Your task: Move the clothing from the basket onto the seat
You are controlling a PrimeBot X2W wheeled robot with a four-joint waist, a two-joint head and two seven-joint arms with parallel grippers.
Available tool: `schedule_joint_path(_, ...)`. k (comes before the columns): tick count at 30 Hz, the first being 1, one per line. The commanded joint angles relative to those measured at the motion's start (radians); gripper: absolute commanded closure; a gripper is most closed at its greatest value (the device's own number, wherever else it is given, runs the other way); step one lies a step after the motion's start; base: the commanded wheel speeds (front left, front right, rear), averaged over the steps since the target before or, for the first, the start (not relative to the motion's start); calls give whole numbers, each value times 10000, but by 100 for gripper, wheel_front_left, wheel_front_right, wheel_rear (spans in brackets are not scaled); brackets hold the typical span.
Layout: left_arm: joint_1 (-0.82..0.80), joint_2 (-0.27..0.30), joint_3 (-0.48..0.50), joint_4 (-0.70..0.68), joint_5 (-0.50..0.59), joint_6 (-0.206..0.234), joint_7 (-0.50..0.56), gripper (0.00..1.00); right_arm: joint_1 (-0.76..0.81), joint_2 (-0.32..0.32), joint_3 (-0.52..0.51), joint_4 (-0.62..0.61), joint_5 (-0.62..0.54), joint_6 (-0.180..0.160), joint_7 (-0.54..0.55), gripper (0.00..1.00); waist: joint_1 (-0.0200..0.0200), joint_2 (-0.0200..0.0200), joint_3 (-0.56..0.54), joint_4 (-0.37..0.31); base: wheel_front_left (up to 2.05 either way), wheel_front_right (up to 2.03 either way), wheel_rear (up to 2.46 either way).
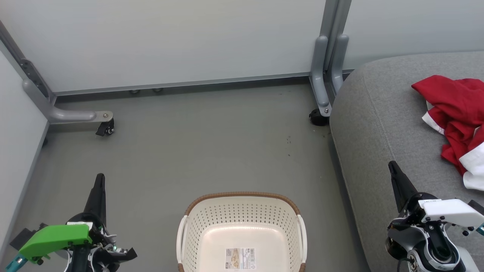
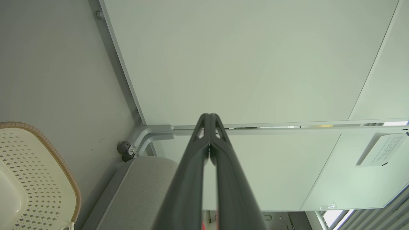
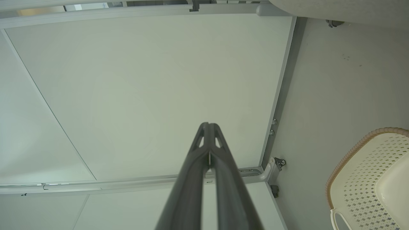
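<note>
The red and white clothing (image 1: 458, 121) lies crumpled on the grey seat (image 1: 382, 124) at the right. On the floor at bottom centre stands the cream basket (image 1: 242, 226), showing just its label sticker inside. My left gripper (image 1: 100, 177) is shut at the lower left, left of the basket, with nothing in it. My right gripper (image 1: 392, 164) is shut over the seat's front edge, left of the clothing. In the left wrist view the left gripper (image 2: 209, 115) points at a white panel, with the basket (image 2: 38, 179) and seat (image 2: 143, 191) below. The right gripper (image 3: 208, 124) also faces a panel, the basket (image 3: 367, 179) to its right.
White partition panels wall in the back and left. Their grey metal legs with castors (image 1: 106, 128) (image 1: 319, 117) stand on the grey floor (image 1: 196, 151). A paper notice (image 2: 381, 150) hangs on a far panel.
</note>
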Motion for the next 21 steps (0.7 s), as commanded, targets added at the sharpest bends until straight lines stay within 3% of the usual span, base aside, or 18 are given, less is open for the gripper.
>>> schedule_joint_path(1, -124, 10, 23, 5, -34, -50, 37, 100, -62, -3, -26, 22, -7, 4, 50, 100, 0, 0, 0, 1, 0, 0, 0)
schedule_joint_path(21, -122, 13, 19, 2, -37, -51, 34, 100, -72, 62, -104, 27, -75, 4, 116, 100, 0, 0, 0, 1, 0, 0, 0)
